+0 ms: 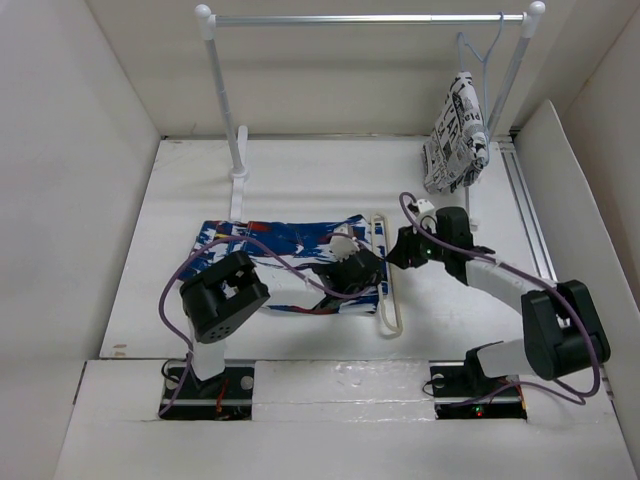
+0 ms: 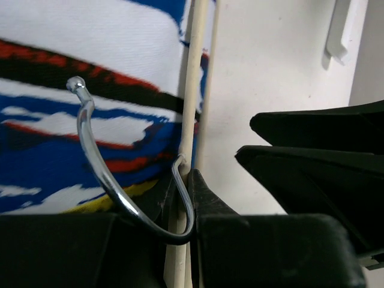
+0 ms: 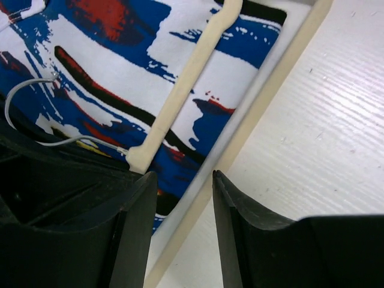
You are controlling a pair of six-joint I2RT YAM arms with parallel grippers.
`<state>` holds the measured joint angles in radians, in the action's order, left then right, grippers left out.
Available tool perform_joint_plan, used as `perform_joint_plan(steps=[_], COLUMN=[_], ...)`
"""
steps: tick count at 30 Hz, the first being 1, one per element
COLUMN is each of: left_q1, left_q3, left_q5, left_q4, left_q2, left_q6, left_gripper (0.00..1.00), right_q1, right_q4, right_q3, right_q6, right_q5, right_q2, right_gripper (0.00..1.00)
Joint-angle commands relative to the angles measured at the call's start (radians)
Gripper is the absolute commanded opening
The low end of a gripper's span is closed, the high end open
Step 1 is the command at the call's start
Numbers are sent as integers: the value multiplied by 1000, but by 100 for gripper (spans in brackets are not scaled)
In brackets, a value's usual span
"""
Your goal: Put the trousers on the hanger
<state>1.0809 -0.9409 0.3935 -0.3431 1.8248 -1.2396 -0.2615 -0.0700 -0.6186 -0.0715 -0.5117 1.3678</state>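
Note:
The trousers (image 1: 265, 250) lie flat on the table, in blue-and-white print with red and black streaks. The beige hanger (image 1: 386, 285) lies along their right edge, partly on the cloth. My left gripper (image 1: 352, 270) is shut on the hanger's neck. In the left wrist view its jaws (image 2: 183, 183) pinch the beige bar (image 2: 192, 90) where the metal hook (image 2: 96, 156) comes out, over the trousers (image 2: 90, 72). My right gripper (image 1: 402, 250) is open. In the right wrist view its jaws (image 3: 183, 180) straddle the hanger's bottom bar (image 3: 258, 114) beside the trousers (image 3: 120, 48), not touching it.
A white clothes rail (image 1: 370, 18) stands at the back on posts (image 1: 225, 100). A newsprint cloth (image 1: 455, 130) hangs from a light blue wire hanger (image 1: 478, 50) at its right end. A metal track (image 1: 530, 210) runs along the right wall.

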Motion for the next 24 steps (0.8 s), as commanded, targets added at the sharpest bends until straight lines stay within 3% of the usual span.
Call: perform_joint_plan(steps=[1,14,19,22,24], left_q1=[-1,-1,-1,-1,-1], left_q3=[-42,-36,-12,-10,-4], left_q5=[13,53,53,62,67], left_q4=[13,79,79,96,107], left_q2=[33,-1,-16,-25,-30], left_q6=[-12,3,12,17,19], left_gripper=[0,0,0,0,0], right_q1=[5,-54,-87,-96,-96], right_q4=[-57,-145,-148,-165,-160], right_q3=[-59,-23,2,28,37], right_q6=[35,-76,-152,-209,-231], right_q5=[18,9,39,45,55], right_q2=[23,134,146,151,148], right_gripper=[48,49,57,56,48])
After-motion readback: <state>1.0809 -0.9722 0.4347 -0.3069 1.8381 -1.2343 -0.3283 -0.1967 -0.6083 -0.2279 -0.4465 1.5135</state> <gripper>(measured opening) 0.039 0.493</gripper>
